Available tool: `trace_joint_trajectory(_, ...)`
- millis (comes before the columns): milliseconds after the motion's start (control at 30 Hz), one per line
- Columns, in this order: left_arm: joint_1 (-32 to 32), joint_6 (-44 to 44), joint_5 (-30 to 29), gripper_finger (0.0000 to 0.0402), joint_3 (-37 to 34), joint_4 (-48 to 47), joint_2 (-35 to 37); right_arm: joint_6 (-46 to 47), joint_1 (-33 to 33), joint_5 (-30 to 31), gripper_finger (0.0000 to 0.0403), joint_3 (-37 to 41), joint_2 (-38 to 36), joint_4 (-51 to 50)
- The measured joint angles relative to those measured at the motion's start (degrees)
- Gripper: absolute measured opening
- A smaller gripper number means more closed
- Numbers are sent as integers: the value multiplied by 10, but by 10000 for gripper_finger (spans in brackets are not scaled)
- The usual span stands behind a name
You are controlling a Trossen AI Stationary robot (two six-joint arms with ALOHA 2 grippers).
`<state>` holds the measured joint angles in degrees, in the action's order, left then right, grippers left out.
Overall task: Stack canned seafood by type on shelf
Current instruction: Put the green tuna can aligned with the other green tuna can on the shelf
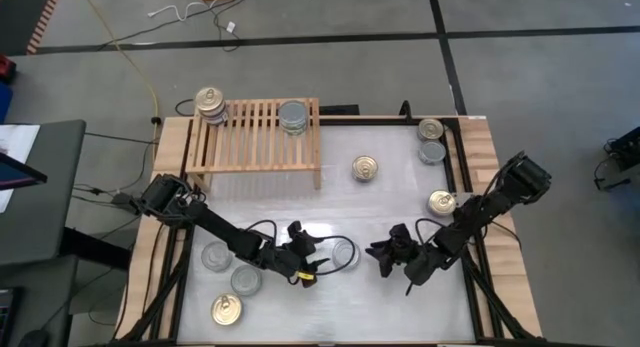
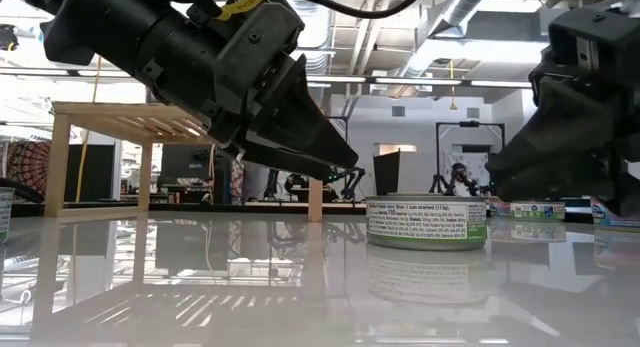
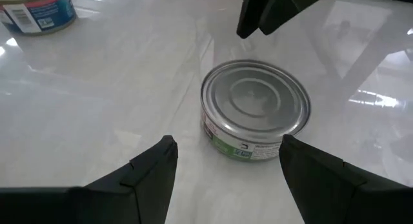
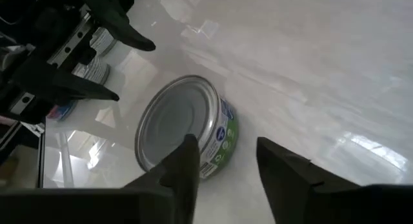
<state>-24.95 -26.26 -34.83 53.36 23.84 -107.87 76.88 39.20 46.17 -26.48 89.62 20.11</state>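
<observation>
where the two grippers face each other near the front middle of the white table (image 1: 400, 187), a short round tin (image 3: 255, 110) stands upright between them, touching neither. its plain silver-grey top shows ringed ridges in the left wrist view, and a green-and-white label wraps its side. the low view shows that label's fine print (image 2: 426, 222), too small to read, and the tin's reflection in the glossy tabletop; from above the same tin (image 1: 344, 253) is faint and easy to miss.

the left gripper (image 3: 226, 162) has its dark fingers spread less wide than the tin, just short of it, holding nothing. the right gripper (image 4: 222, 156) stands part open close beside the tin, also holding nothing; in the low view its fingertips are cut off at the picture's edge.

the high view best takes in the rest: the light-wood slatted shelf (image 1: 255, 137) at the back left, with a gold-topped stack (image 1: 210, 105) at its left end and a grey-topped stack (image 1: 293, 117) toward its right. how many tins each stack holds i cannot tell. loose tins (image 1: 366, 168) lie scattered, some (image 1: 232, 279) near the left arm, others (image 1: 431, 137) at the right edge.
</observation>
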Motion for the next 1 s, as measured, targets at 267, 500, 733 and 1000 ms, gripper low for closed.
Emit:
trace_joint_trajectory(267,0,-4,0,261,0,0,0,-3,-5,-2,235,-37,41,7)
trace_joint_trajectory(500,0,-35,0,261,0,-3,0,3,-31,-8,224,-66,76,5)
trace_joint_trajectory(733,0,-112,0,261,0,-5,0,31,-52,-41,198,-81,111,7)
trace_joint_trajectory(1000,5,-247,4,261,0,-4,0,11,-56,-52,162,-105,128,7)
